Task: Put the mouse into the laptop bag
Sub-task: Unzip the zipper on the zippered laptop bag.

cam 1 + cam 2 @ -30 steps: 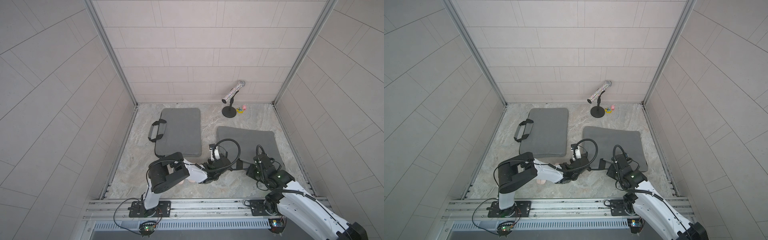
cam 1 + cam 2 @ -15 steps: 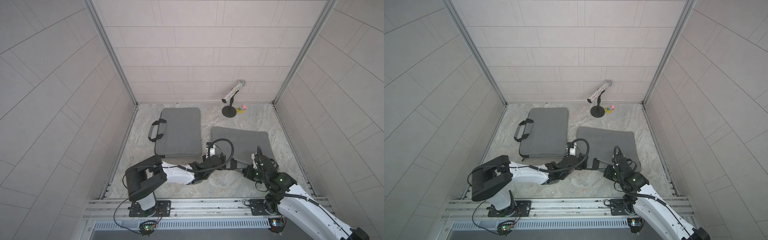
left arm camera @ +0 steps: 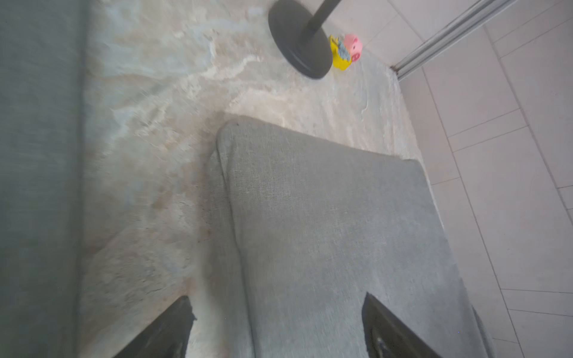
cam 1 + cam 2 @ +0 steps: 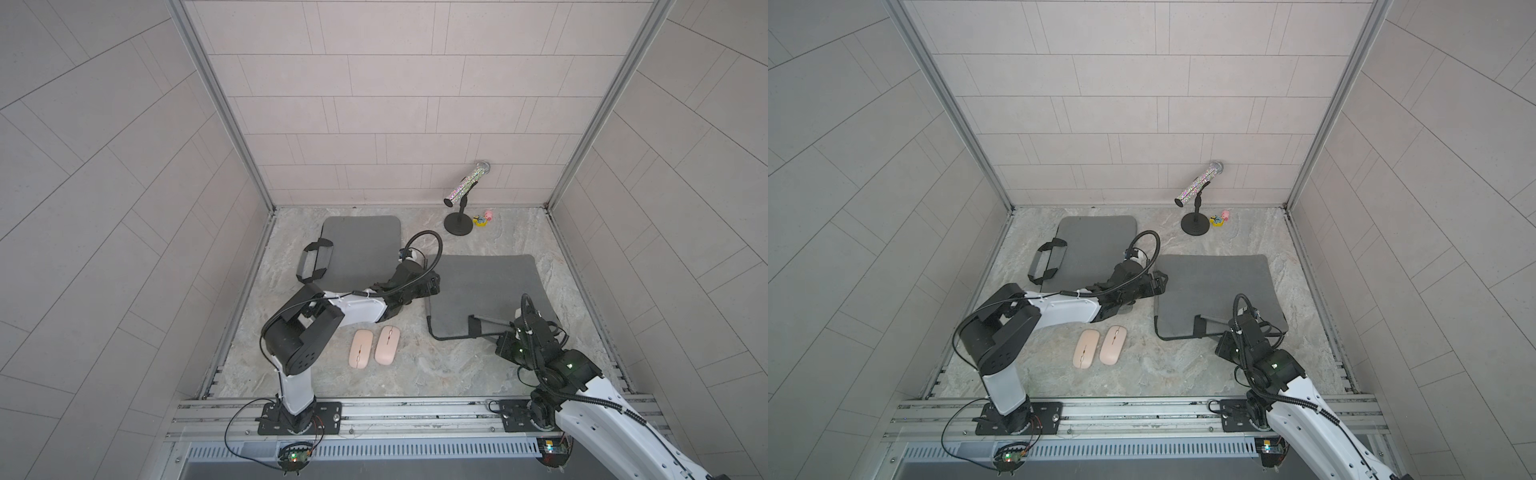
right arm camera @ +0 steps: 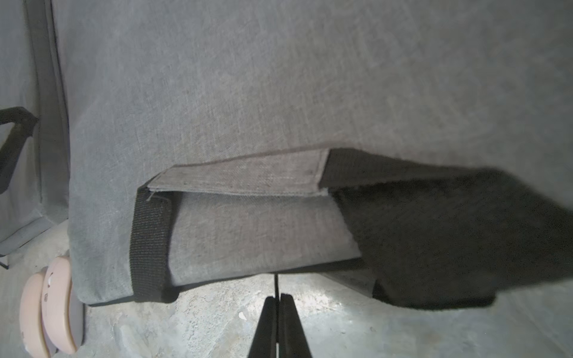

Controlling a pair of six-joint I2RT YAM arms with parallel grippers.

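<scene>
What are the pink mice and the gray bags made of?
Pink mice: probably plastic, smooth and matte, with even shells. Gray bags: woven cloth, crisscross threads show up close; the black strap looks like ribbed webbing.

The left arm (image 4: 357, 309) and right arm (image 4: 623, 440) are white shells between blocky black joint housings, each looped by a ribbed black cable hose (image 4: 428, 237) and bolted by black plates (image 4: 328, 417) to a silver rail (image 4: 415, 415), the right hand (image 5: 277, 299) ending in black tapered fingers (image 5: 291, 328).

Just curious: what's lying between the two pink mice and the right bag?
Nothing: only bare table separates the mice from the right bag. This shows in both top views.
</scene>
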